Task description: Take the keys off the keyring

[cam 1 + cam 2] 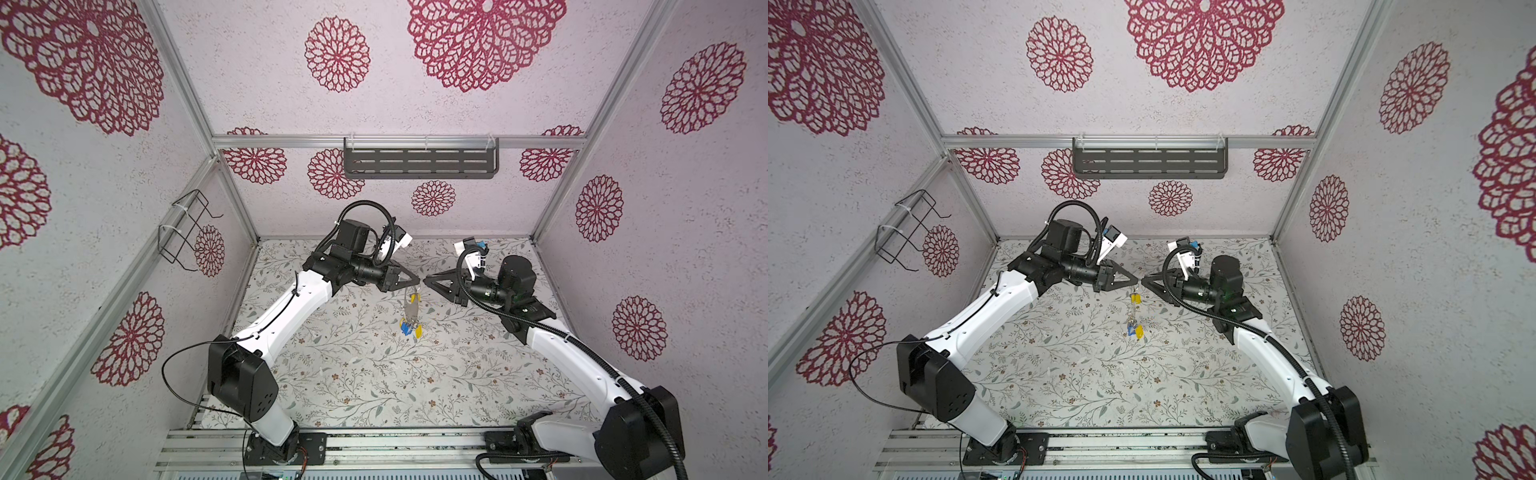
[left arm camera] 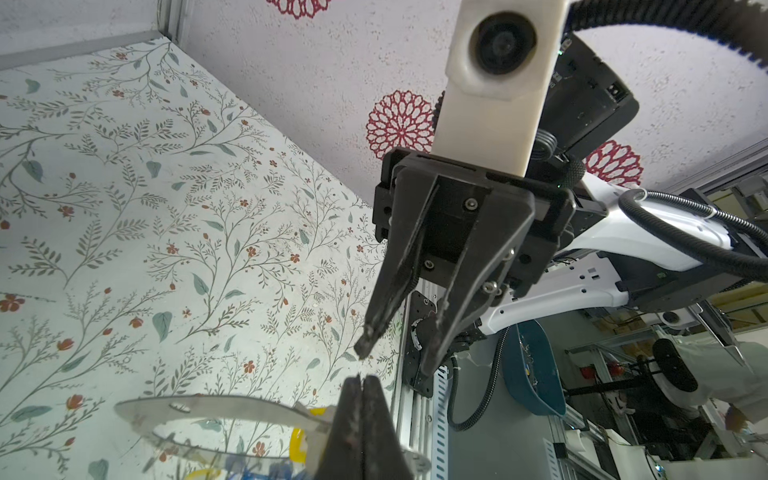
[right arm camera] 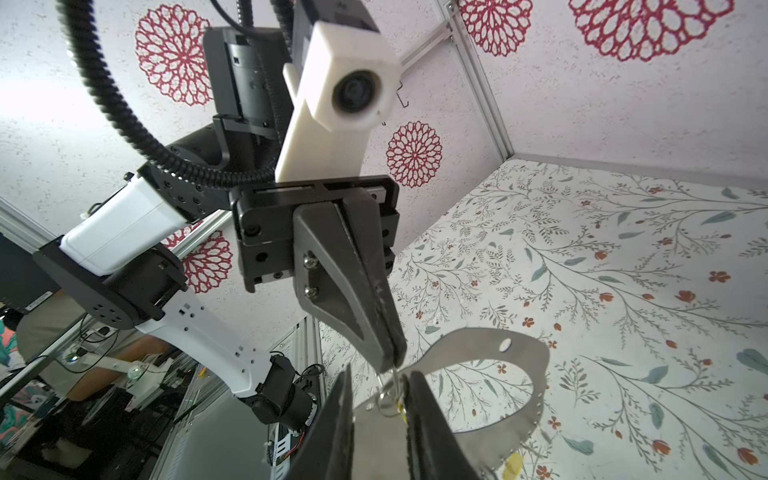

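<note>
Grey keyring (image 1: 410,309) hangs off my clenched left gripper (image 1: 419,284), blue and yellow keys (image 1: 409,328) dangling below; right gripper (image 1: 425,281) just beside, jaws parted, gripping nothing.

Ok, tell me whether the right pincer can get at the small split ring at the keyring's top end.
Probably yes: the right pincer is open, a finger on each side of the split ring, with nothing between. The left pincer, shut on that ring just above, leaves little room.

A tabletop (image 1: 374,374) covered in pale cloth printed with grey-green sprigs and small red flowers.
</note>
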`<state>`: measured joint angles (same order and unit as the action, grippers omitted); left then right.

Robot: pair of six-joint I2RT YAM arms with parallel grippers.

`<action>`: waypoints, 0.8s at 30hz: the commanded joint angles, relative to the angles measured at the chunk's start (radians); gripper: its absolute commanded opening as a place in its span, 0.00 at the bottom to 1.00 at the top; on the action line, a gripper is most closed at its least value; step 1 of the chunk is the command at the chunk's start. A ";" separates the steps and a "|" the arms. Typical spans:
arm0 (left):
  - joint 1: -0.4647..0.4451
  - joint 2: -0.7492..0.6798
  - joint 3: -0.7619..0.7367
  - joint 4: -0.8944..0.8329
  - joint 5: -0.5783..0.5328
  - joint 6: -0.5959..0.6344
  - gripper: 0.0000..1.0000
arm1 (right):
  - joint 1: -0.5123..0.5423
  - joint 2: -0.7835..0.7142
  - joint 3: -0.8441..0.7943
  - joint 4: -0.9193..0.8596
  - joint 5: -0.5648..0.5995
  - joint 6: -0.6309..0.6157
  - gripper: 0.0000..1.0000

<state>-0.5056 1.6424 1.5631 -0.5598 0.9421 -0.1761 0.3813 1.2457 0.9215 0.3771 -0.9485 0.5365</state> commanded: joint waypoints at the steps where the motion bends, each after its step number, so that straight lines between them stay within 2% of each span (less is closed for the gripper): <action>1: -0.008 0.003 0.049 0.001 0.038 0.026 0.00 | 0.011 0.009 0.017 0.056 -0.040 0.016 0.25; 4: -0.008 0.007 0.057 0.000 0.041 0.024 0.00 | 0.011 0.014 0.020 0.038 -0.033 0.000 0.26; 8: -0.008 0.004 0.059 0.001 0.040 0.026 0.00 | 0.006 0.010 0.031 -0.048 0.009 -0.065 0.33; 12: -0.010 0.004 0.062 0.008 0.044 0.020 0.00 | 0.000 0.015 0.023 -0.035 0.016 -0.057 0.33; 14: -0.013 0.004 0.062 0.011 0.043 0.017 0.00 | 0.002 0.021 0.021 -0.001 0.006 -0.031 0.29; 17: -0.014 0.008 0.066 0.011 0.043 0.015 0.00 | 0.004 0.021 0.020 0.039 -0.003 -0.002 0.16; 24: -0.019 0.013 0.067 0.015 0.039 0.013 0.00 | 0.034 0.050 0.027 0.090 -0.031 0.032 0.16</action>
<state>-0.5121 1.6482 1.6001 -0.5648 0.9482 -0.1722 0.3977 1.2835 0.9230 0.4046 -0.9539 0.5507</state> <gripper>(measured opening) 0.044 0.156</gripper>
